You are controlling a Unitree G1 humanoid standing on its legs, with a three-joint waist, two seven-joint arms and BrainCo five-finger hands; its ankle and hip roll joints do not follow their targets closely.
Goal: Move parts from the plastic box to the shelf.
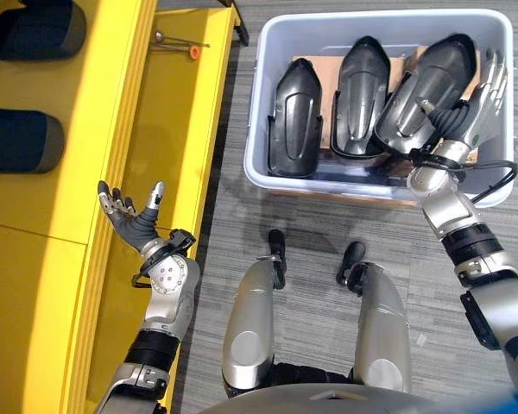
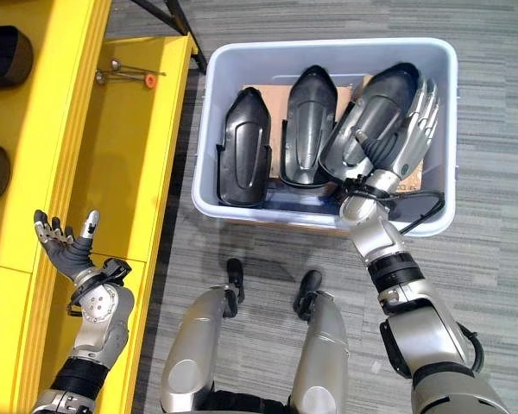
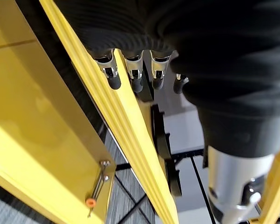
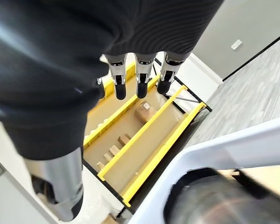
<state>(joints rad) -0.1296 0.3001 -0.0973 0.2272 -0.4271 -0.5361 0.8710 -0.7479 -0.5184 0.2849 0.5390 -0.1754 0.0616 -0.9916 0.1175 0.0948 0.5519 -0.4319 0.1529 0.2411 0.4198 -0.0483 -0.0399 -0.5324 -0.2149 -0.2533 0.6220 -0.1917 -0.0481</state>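
A pale grey plastic box (image 1: 371, 17) on the floor holds three black shell-shaped parts: left (image 1: 295, 116), middle (image 1: 363, 82) and right (image 1: 432, 86). My right hand (image 1: 483, 95) is inside the box against the right part's outer side, open with fingers straight; the right wrist view shows those fingers (image 4: 137, 79) above the part (image 4: 210, 200). To the left is the yellow shelf (image 1: 164, 121), with two black parts (image 1: 34, 30) (image 1: 22, 142) on its upper level. My left hand (image 1: 134, 220) hovers open, palm sideways, over the shelf's front rail and holds nothing.
A thin metal tool with an orange tip (image 1: 180, 43) lies at the far end of the shelf's lower level. Brown cardboard (image 1: 328, 78) lines the box bottom. Grey carpet separates box and shelf. Another yellow rack with small cartons (image 4: 142, 112) stands farther off.
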